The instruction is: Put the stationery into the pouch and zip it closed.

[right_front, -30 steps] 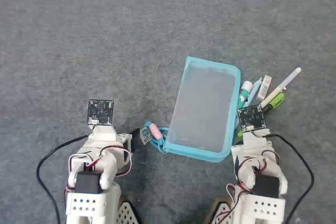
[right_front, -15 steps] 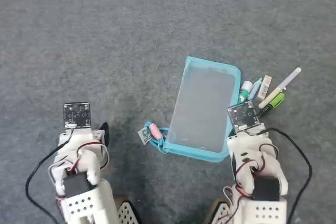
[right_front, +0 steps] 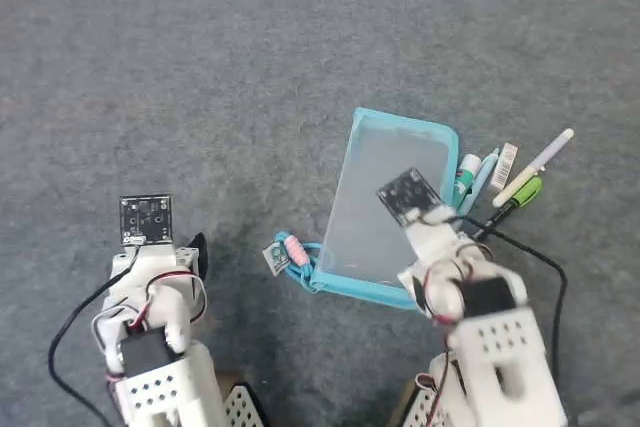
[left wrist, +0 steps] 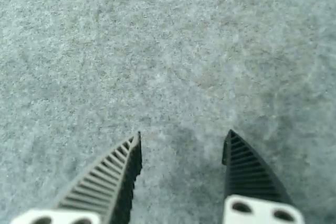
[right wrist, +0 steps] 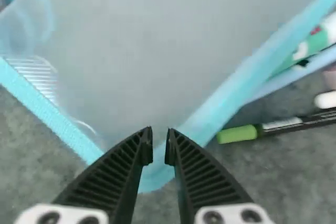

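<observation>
While the left gripper (left wrist: 181, 145) hangs released over the grey table (right_front: 200, 77), at eight o'clock from the blue pouch (right_front: 385, 197), the right gripper (right wrist: 159, 142) is clenched almost shut on nothing above that pouch's five o'clock corner. The stationery (right_front: 500, 179) lies on the table just beside the pouch, at two o'clock.

Stationery (right_front: 521, 191) lies just right of the pouch (right_front: 375, 187); right gripper (right wrist: 158, 134) over its near edge.

Frosted plastic pouch (right_front: 388, 202), fuzzy carpet (right_front: 200, 97)
</observation>
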Action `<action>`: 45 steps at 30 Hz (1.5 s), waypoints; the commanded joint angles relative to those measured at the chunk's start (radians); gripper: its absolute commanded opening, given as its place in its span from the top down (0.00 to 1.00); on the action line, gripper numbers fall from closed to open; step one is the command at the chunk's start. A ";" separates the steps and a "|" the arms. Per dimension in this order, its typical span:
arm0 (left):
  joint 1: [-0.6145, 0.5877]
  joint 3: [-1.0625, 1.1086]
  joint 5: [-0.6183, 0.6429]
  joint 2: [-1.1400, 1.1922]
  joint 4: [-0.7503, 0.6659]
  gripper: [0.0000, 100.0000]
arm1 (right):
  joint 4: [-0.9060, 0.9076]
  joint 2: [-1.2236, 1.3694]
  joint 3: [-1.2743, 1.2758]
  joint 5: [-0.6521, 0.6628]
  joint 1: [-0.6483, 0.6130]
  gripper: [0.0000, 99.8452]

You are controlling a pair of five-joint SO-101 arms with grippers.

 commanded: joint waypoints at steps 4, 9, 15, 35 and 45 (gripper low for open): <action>-0.006 -0.004 -0.008 0.018 -0.035 0.76 | -0.094 0.381 -0.215 -0.176 -0.018 0.94; -0.006 -0.004 -0.009 0.020 -0.035 0.76 | -0.054 0.378 -0.310 -0.149 0.114 0.94; -0.006 -0.004 -0.011 0.020 -0.035 0.76 | 0.027 0.303 -0.308 -0.141 0.094 0.94; -0.006 -0.004 -0.011 0.020 -0.035 0.76 | -0.038 0.552 -0.245 -0.092 0.116 0.75; -0.006 -0.004 -0.011 0.020 -0.035 0.76 | -0.159 0.608 -0.247 -0.160 0.085 0.80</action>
